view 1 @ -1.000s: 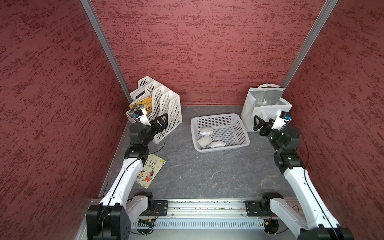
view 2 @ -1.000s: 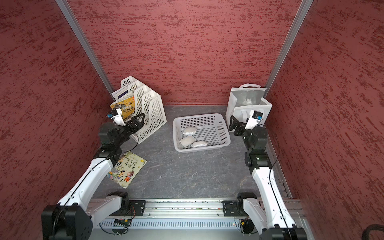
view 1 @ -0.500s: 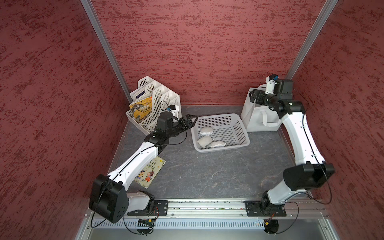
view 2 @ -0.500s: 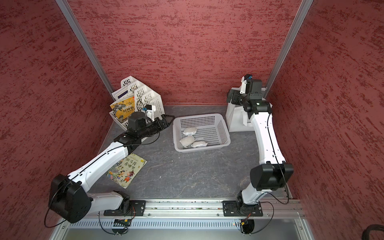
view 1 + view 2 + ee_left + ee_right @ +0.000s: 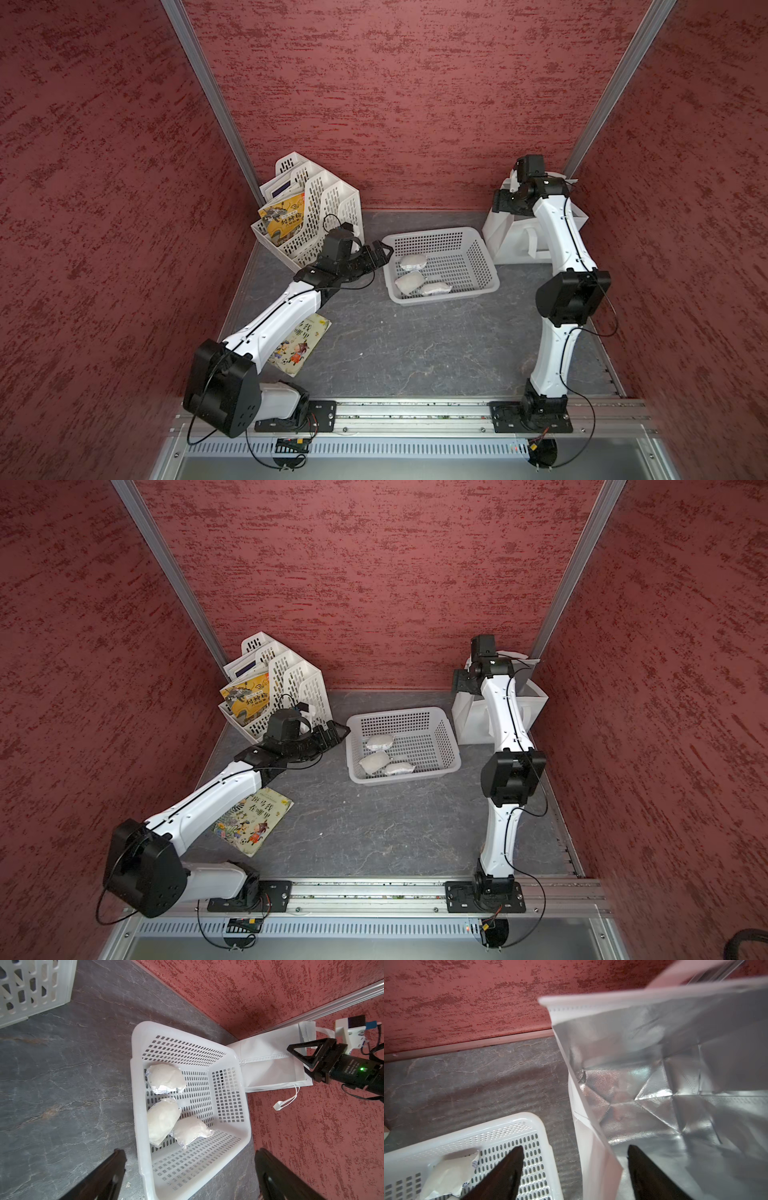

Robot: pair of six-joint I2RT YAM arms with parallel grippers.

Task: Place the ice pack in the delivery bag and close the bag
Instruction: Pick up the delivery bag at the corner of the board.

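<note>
Three white ice packs (image 5: 409,282) (image 5: 374,761) (image 5: 162,1120) lie in the white perforated basket (image 5: 440,299) (image 5: 141,1126). One ice pack (image 5: 448,1169) shows in the right wrist view. My left gripper (image 5: 384,251) (image 5: 343,730) (image 5: 190,1153) hovers open at the basket's left rim, holding nothing. The white delivery bag (image 5: 513,241) (image 5: 471,721) (image 5: 268,1059) stands open at the back right, its foil lining (image 5: 654,1084) showing. My right gripper (image 5: 503,201) (image 5: 459,683) (image 5: 575,1148) is open at the bag's top, and its jaws straddle the wall nearest the basket.
A white file rack (image 5: 324,224) with books stands at the back left. A picture book (image 5: 299,349) lies on the grey floor under my left arm. Red walls close in on three sides. A metal rail (image 5: 415,409) runs along the front.
Both arms have shifted a little over the table. The left gripper has reached out to the basket's rim. The right gripper has moved to the bag's top edge.
</note>
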